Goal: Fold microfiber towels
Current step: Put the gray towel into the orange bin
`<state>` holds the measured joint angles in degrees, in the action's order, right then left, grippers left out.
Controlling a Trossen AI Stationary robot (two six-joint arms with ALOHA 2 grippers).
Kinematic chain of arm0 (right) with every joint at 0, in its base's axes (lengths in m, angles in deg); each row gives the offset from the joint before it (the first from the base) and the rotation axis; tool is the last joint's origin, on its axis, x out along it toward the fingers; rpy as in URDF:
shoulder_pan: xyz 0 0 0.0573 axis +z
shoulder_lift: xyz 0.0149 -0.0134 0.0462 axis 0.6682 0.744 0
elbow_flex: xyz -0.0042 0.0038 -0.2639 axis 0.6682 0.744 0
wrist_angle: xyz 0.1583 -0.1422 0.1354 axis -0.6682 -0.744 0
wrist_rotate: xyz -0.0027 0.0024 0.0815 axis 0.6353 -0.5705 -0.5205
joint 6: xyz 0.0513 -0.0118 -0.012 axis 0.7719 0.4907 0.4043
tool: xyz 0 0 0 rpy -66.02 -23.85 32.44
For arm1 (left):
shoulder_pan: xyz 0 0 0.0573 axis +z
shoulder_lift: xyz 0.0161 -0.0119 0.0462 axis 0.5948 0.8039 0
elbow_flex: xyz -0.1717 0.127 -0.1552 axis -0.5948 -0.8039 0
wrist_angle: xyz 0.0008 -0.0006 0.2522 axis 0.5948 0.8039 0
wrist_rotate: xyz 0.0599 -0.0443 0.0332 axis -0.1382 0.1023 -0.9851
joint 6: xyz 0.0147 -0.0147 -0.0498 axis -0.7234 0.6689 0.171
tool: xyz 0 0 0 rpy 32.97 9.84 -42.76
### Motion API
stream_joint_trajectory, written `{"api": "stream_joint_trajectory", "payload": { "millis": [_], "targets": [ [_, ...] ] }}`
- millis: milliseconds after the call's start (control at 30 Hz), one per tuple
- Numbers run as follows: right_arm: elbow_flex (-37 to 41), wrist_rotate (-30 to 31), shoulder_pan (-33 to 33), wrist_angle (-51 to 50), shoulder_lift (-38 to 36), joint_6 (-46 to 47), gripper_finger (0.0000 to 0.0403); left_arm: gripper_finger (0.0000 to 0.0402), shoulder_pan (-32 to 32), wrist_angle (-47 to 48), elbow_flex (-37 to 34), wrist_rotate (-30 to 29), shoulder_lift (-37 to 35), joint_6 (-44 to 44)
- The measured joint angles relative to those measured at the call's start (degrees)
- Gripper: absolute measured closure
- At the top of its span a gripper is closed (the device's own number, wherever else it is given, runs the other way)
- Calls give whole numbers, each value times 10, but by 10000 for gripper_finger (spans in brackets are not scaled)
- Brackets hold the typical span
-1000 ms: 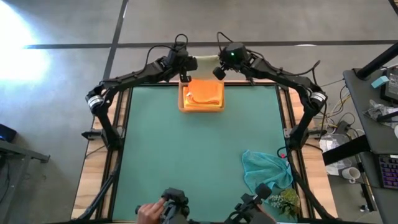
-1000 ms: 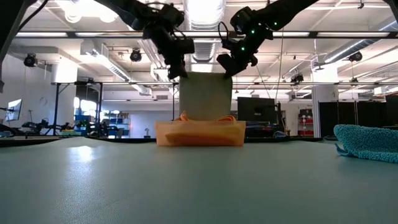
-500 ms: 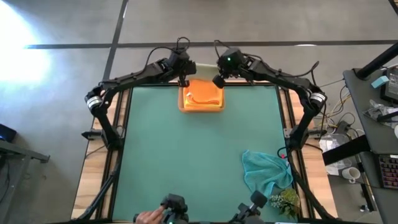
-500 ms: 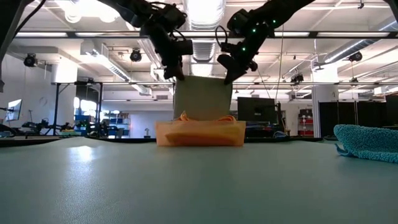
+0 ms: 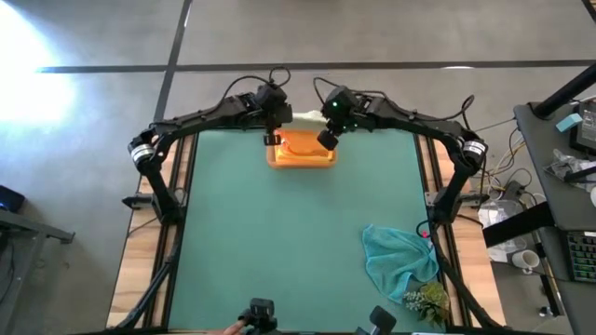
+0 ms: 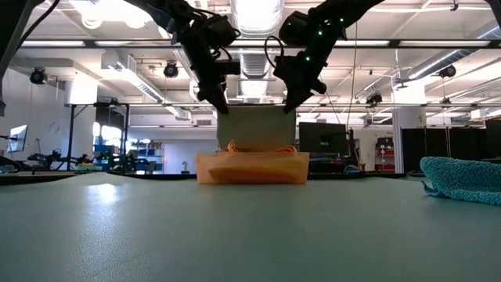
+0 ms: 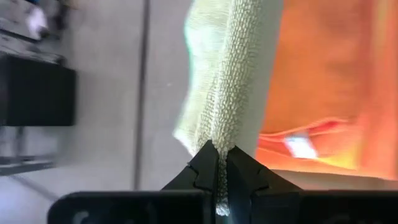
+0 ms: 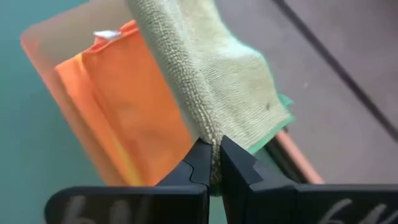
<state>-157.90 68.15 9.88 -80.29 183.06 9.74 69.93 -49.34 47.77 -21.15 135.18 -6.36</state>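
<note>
1. Lowered since the earlier frames, the pale green towel hung nearer the tray — both arms had come down and drawn toward the table mat, so that its bottom edge dipped behind the orange towel already lying in the tray.

2. In the low view the pale green towel hung as a folded sheet, held by its two upper corners, its long axis running level from one set of jaws to the other.

3. Each set of jaws was closed on a corner: the left gripper pinched the folded edge between its tips, and the right gripper did the same at the opposite corner.

4. From the jaws the cloth fell straight down — the tray sat just beneath, at the far edge of the surface, so the coming move probably turned on laying the towel flat over the orange one.

5. Neither arm was clearly nearer; they flanked the tray evenly in the high view, left gripper at one side and right gripper at the other.

6. Well apart, a teal towel lay crumpled near the right front corner of the green table mat, not yet folded.
</note>
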Motion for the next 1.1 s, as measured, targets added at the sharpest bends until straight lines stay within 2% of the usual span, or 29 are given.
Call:
{"api": "stream_joint_trajectory", "payload": {
  "millis": [167,400,700,867,1100],
  "targets": [
    [7,-8,17,-23,0,25,394,401,-3,42,0,66,0,44],
    [36,-8,21,-18,1,55,394,401,-13,49,0,76,0,57],
    [55,-28,30,-10,46,61,394,398,-17,68,-2,116,4,56],
    [58,-28,34,-26,52,57,380,356,-20,72,-2,111,3,55],
    [58,-30,36,-19,52,33,328,277,-20,86,-2,113,3,56]
  ]
}}
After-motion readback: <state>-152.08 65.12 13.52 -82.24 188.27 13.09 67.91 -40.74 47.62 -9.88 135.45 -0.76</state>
